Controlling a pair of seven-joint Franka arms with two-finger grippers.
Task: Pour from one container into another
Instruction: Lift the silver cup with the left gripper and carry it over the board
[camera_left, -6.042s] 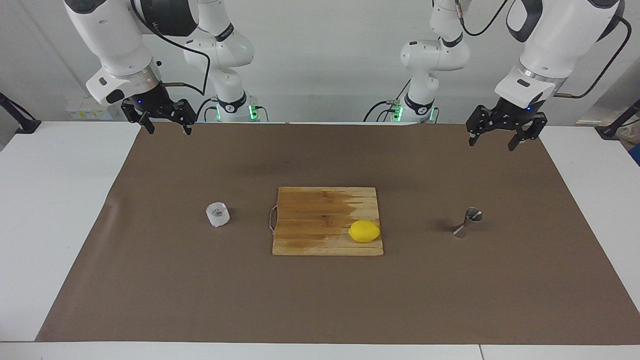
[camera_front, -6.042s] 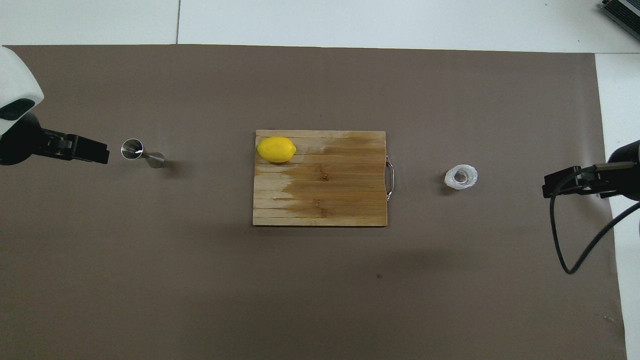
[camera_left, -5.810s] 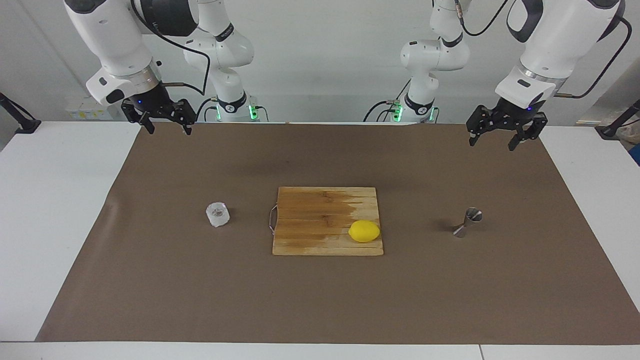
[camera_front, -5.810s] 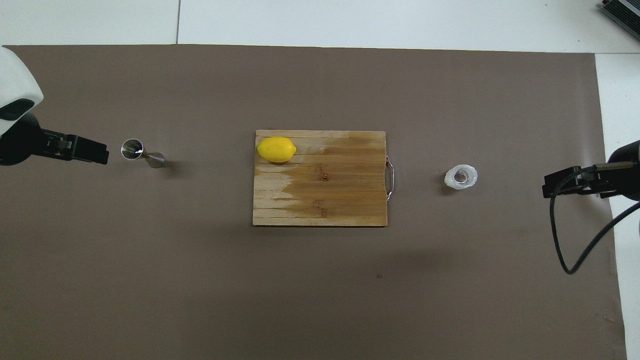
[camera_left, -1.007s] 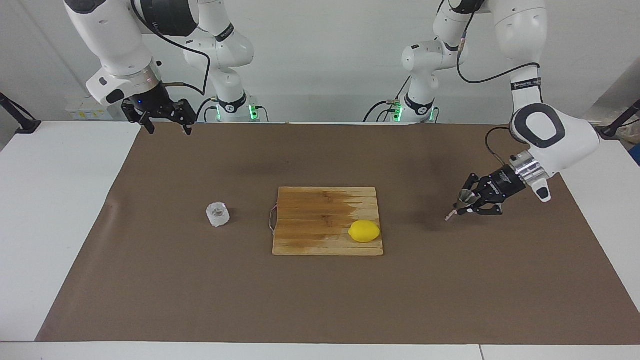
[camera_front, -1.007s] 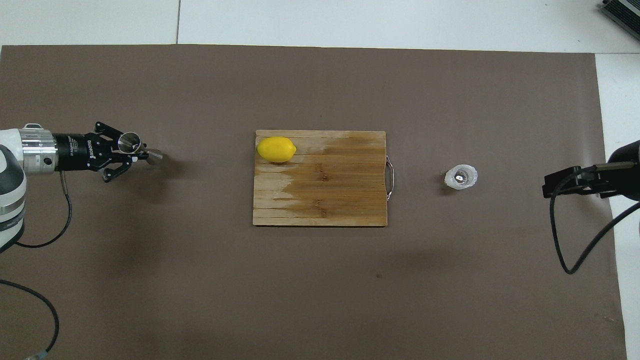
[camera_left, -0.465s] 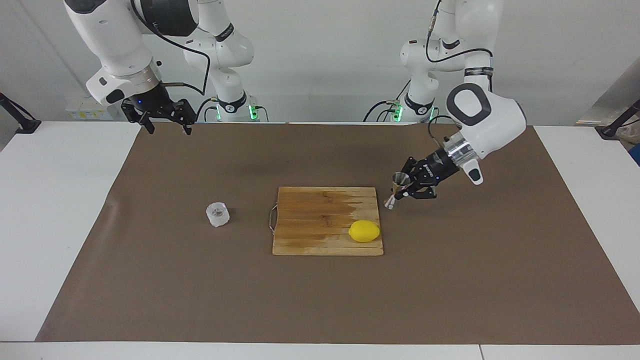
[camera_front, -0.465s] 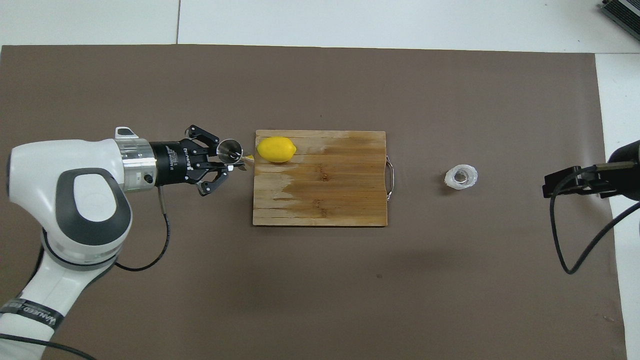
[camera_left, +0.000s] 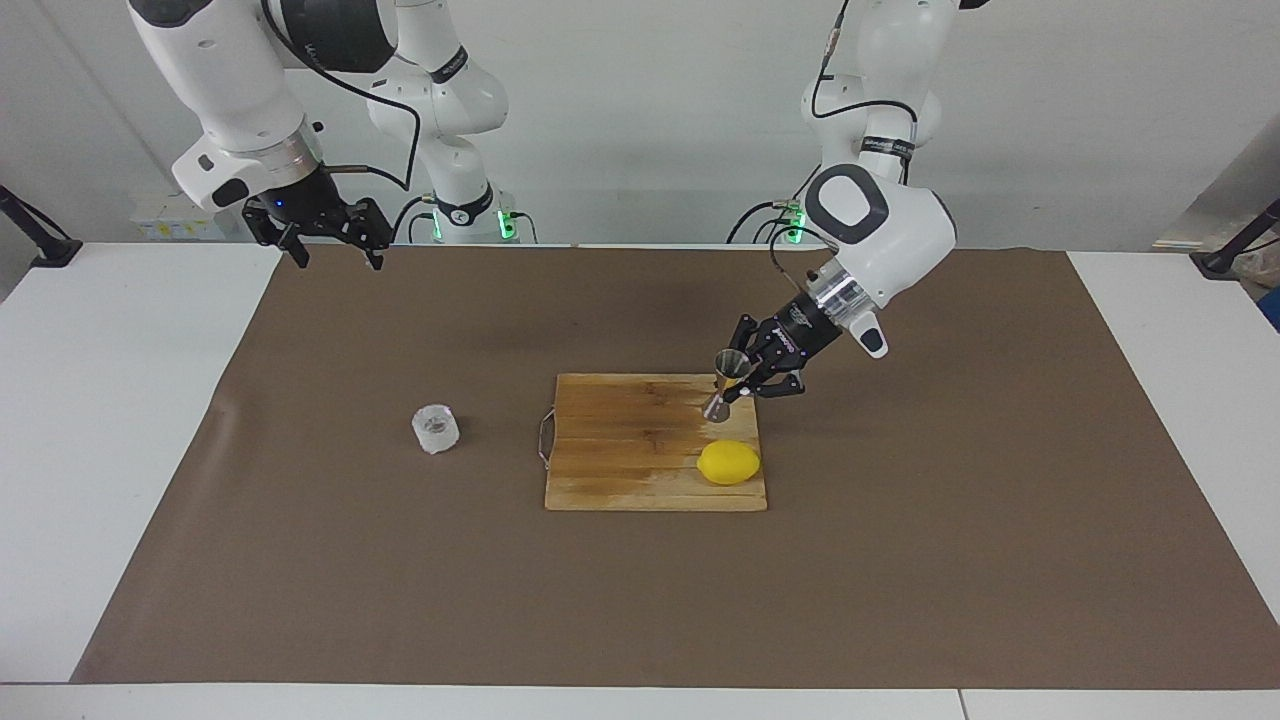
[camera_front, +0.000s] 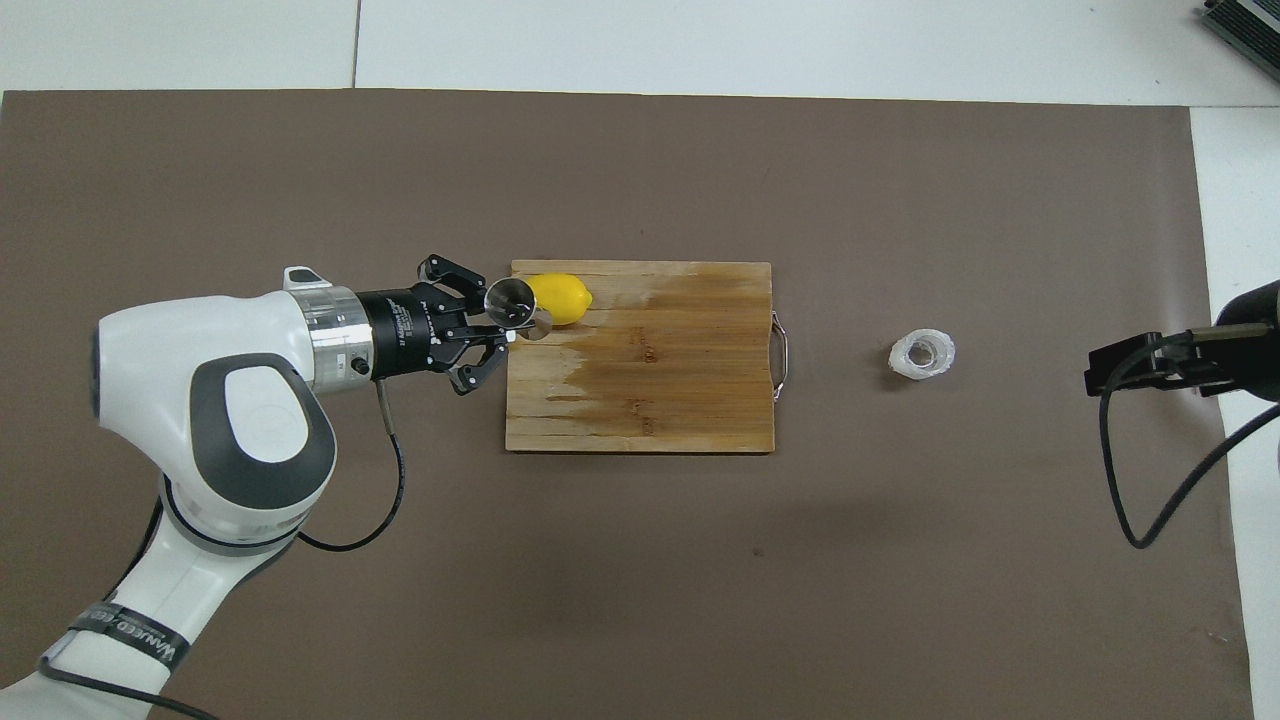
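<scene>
Facing view: the jigger (camera_left: 726, 378) is pinched at its waist by the left gripper (camera_left: 745, 384), held over the cutting board (camera_left: 640, 445); right gripper (camera_left: 330, 240) is raised, jaws spread.

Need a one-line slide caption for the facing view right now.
Left pincer holds the steel jigger over the cutting board near the lemon; glass cup untouched, right pincer waiting open.

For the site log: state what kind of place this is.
Probably a robotics lab bench staged as a drinks-prep station: two white arms at a table covered in brown paper, with a wooden cutting board, lemon and steel jigger.
</scene>
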